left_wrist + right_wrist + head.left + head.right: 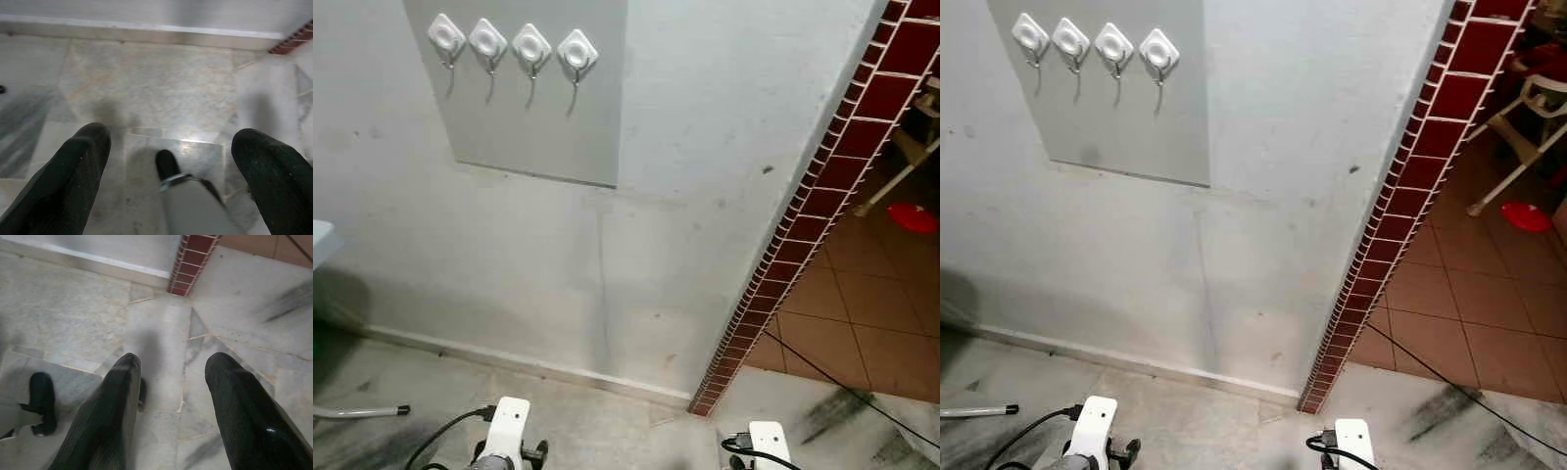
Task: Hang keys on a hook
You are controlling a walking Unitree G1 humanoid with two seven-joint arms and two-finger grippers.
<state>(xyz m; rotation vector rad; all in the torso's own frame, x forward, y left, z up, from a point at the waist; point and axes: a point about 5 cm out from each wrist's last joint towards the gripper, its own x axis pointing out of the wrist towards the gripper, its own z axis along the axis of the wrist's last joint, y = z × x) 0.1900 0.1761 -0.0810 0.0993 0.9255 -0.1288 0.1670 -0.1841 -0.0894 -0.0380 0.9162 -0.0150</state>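
On the grey wall panel (pixel 538 117), four white hooks (pixel 512 44) in a row, all bare. Keys not seen. Left tool (pixel 171 161) hangs low over the marble floor (pixel 161 88), fingers spread, nothing held. Right tool (pixel 171 396) likewise, spread, near the red-tiled wall corner (pixel 193 262).

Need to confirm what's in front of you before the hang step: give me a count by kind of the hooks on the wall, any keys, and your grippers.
Hooks: 4, white, in a row on the grey panel; all bare.
Keys: 0 seen.
Grippers: 2, left gripper and right gripper, both open, empty, pointing at the floor.
Total: 6
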